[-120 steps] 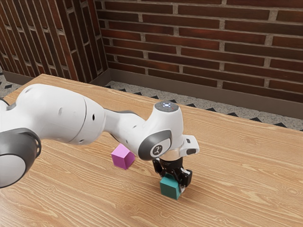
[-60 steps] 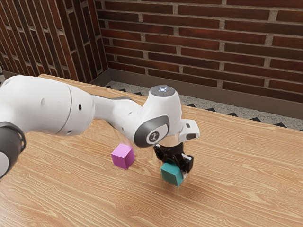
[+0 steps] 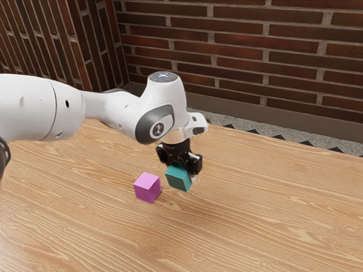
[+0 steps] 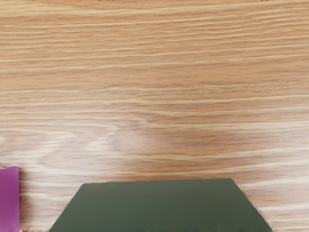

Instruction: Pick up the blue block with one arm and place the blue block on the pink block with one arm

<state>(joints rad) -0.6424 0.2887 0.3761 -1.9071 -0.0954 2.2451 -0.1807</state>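
Gripper (image 3: 181, 168) is clamped on the teal block (image 3: 179, 179), with a black finger pressing it from each side near its upper part. The task calls it blue, but it renders teal. The block hangs clear of the table (image 3: 272, 215), with a faint shadow on the wood below it. It's tilted, one corner pointing down, not square to the tabletop.

Exterior view: teal block is at roughly 3 o'clock of the pink block (image 3: 147, 187), just beside it, with a small gap and no contact. It's alongside the pink block, not over it. Pink block rests flat on the table, upright, one vertical edge facing the camera.

Arm (image 3: 85, 110) comes in from 9 o'clock of the exterior view in white links. The grey-capped wrist joint (image 3: 160, 122) sits above the hand, which points down toward 6 o'clock.

Wrist view: teal block (image 4: 159, 205) shows as a dark green slab right under the hand, with the table's (image 4: 154, 87) wood grain beyond it. A sliver of the pink block (image 4: 8, 200) lies off to one side of the teal block, near but apart.

Background: brick wall (image 3: 255, 51) at 12 o'clock behind the table, and a strip of patterned floor (image 3: 272, 126) between wall and table edge.
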